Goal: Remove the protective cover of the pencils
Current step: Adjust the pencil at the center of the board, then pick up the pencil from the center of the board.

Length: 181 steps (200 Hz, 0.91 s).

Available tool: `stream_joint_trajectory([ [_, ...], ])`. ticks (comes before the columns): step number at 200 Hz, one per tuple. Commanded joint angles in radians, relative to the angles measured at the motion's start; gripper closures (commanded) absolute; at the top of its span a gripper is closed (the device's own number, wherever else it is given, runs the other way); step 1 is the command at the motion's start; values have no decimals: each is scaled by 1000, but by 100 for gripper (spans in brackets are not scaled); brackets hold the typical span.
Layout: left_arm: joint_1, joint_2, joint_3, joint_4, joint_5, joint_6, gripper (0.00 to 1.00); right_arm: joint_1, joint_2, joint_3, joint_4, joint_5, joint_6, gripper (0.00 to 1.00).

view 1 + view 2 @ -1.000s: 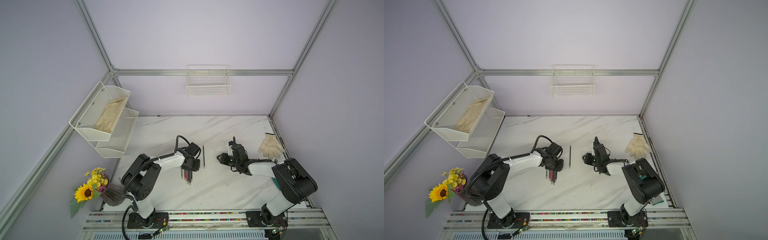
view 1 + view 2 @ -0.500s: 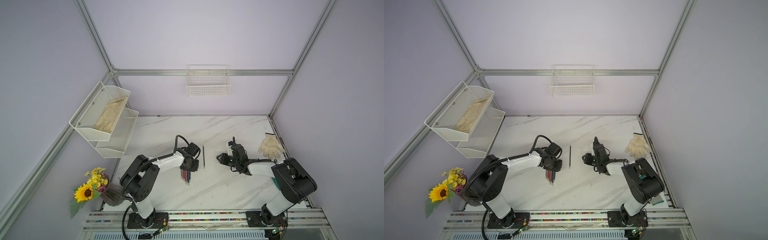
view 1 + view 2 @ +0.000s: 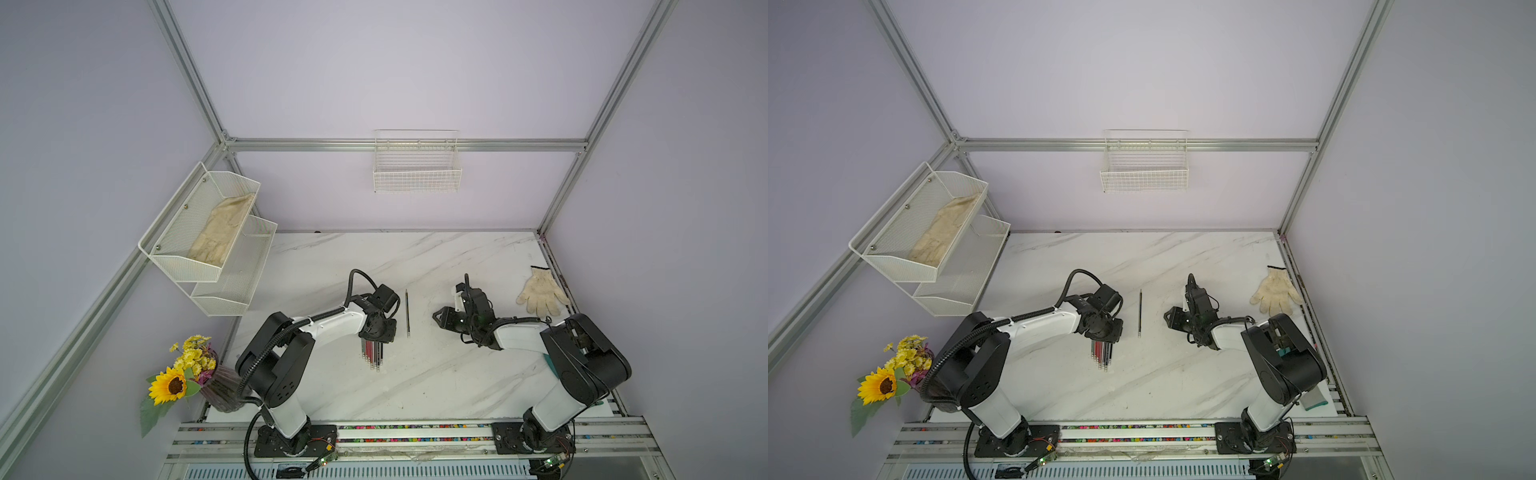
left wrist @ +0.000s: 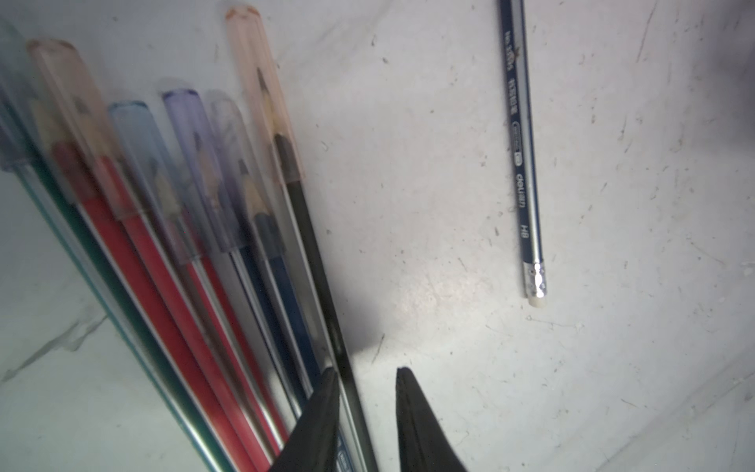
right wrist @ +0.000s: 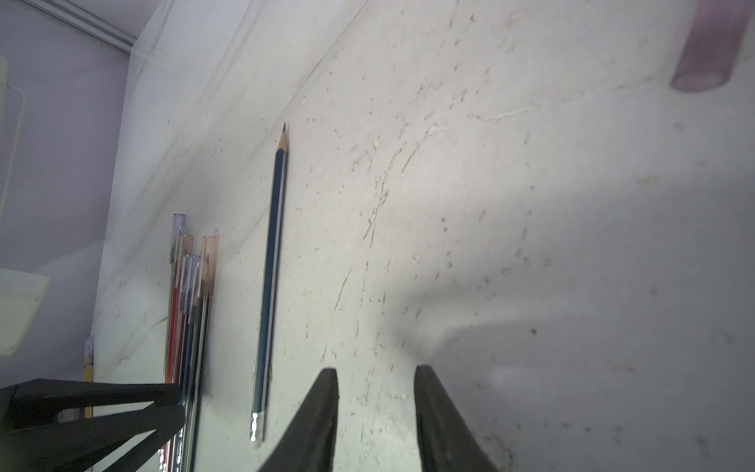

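On the white marble table [image 3: 415, 386] a pale work glove [image 3: 540, 293] lies near the right edge, well apart from the arms. A second glove [image 3: 220, 232] rests in the upper tray of the white wall rack [image 3: 187, 270]. A wire basket [image 3: 415, 183] hangs on the back wall, and a vase of flowers [image 3: 195, 370] stands beside the left arm's base. 1 dark blue pencil [image 3: 1140, 311] lies alone between the 2 arms, its tip bare. The right wrist view shows also a purplish see-through tube [image 5: 702, 53] (blurred, it looks like a loose cover).

The pencils [image 3: 371, 355] lie in a bundle on the left arm's side of the single one, with see-through covers [image 4: 265, 81] on their tips. In both top views the left wrist hides these capped ends.

The left pincer [image 4: 365, 374] stands narrowly open over the bundle. The black pencil [image 4: 310, 253] runs between its fingers, close against 1 of them, and I cannot tell if it is touched. The right pincer [image 5: 376, 372] is also narrowly open, holds nothing, and hangs over bare table to the right of the single pencil, about level with its middle.
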Motion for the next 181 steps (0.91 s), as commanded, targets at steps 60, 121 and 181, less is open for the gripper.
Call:
stream_joint_trajectory([
  [60,-2,33,41,12,-3,19,74,4,10,21,8,-9,10,65],
  [121,-2,47,40,5,-24,24,74,3,10,21,8,-10,10,65],
  [181,-7,85,65,-30,-60,44,83,2,11,20,8,-10,10,65],
])
